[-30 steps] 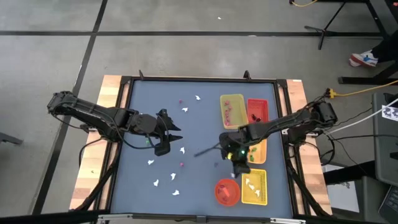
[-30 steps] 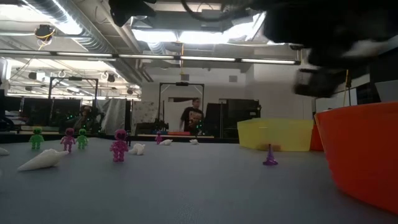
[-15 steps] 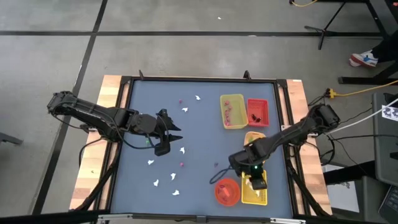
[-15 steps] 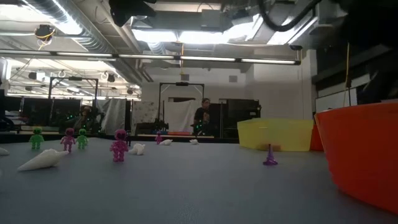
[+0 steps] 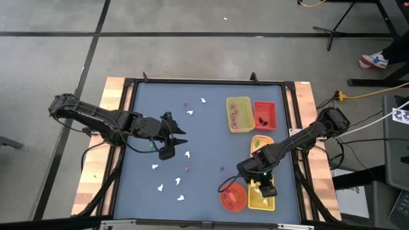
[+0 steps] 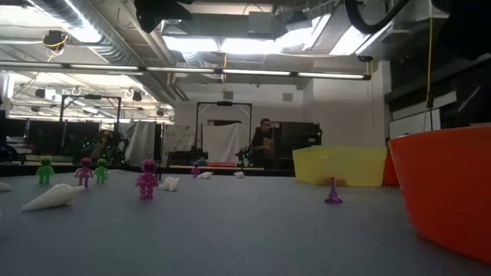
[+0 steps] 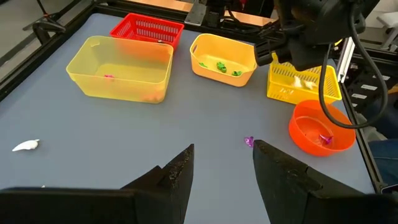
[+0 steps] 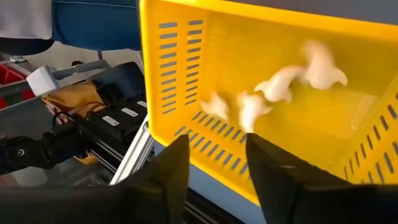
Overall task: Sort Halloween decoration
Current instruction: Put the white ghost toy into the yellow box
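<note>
The right hand [image 5: 265,190], now over the slotted yellow tray [image 5: 261,199], has parted its fingers, so a white ghost [image 8: 252,110] looks delivered.

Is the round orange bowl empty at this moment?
No, the left wrist view shows a small purple piece lying inside the round orange bowl.
</note>
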Controlling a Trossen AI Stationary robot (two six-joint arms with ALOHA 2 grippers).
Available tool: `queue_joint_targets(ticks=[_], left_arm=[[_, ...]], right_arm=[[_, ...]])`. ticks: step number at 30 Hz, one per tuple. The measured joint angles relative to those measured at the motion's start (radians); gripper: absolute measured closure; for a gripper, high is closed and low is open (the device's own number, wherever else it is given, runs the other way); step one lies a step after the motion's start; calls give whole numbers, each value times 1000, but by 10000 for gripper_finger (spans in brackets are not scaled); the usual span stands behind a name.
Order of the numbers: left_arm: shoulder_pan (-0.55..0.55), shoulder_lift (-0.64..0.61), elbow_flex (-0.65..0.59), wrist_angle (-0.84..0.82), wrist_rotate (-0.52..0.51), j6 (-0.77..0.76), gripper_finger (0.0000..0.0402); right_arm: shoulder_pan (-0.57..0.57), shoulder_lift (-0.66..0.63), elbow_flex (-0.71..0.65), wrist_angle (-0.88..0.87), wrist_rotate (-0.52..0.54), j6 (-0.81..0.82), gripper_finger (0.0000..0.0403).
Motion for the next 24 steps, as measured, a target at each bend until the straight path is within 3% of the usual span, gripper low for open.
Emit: queue_joint_targets(ticks=[8, 24], left_arm=[[0, 0, 0, 0, 2, -1, 253], [-6, 0, 0, 0, 64, -9, 253]], right_arm=[[0, 0, 0, -5, 14, 0, 186], [-1, 0, 0, -4, 14, 0, 183]])
